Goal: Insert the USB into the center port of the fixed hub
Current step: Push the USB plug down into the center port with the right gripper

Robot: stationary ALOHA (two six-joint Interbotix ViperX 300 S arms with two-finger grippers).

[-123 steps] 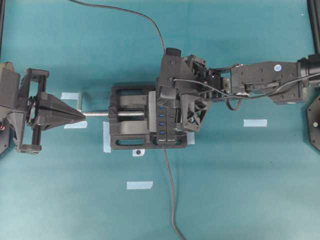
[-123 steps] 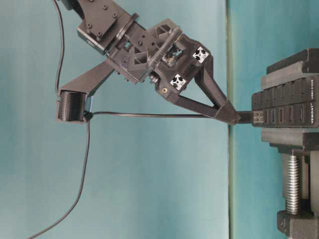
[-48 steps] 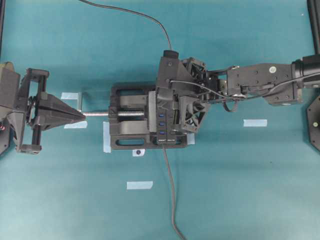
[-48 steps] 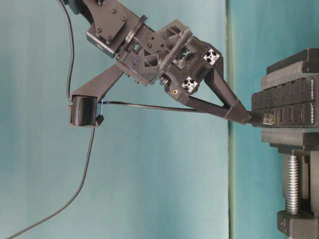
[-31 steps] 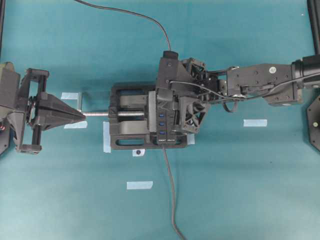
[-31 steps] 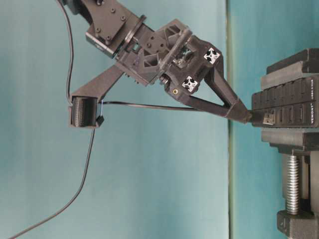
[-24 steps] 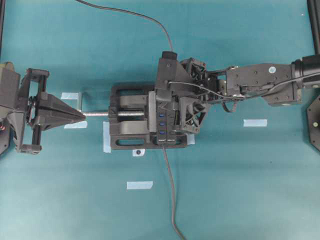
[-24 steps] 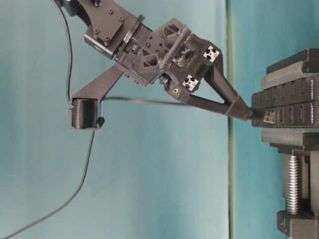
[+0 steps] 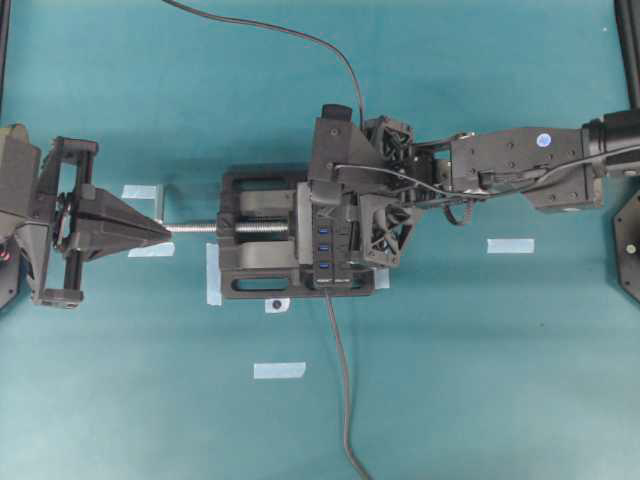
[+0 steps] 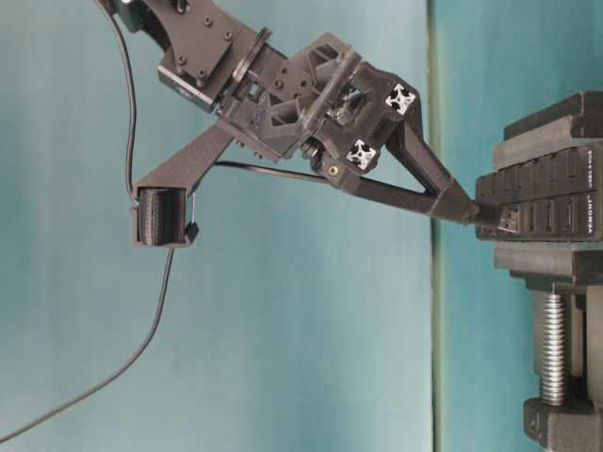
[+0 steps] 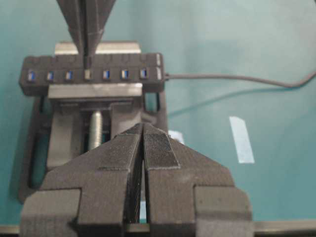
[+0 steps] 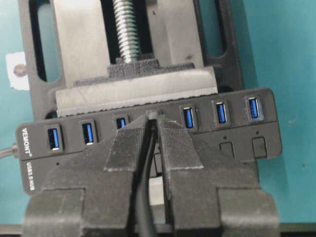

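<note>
Two grippers show: the right gripper (image 12: pixel 153 126) has its jaws clenched on the USB (image 10: pixel 507 221), whose tip meets the center port (image 11: pixel 88 75) of the fixed hub (image 12: pixel 256 128). How deep it sits cannot be told. The hub lies clamped in a black vise (image 9: pixel 250 245) on the teal counter (image 9: pixel 480 380). Well apart, the left gripper (image 11: pixel 143 143) hangs with jaws pressed together on nothing.

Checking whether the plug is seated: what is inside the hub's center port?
The right gripper is shut on the USB, whose metal tip sits at the center port of the fixed hub. The fingers hide how deep it goes.
</note>
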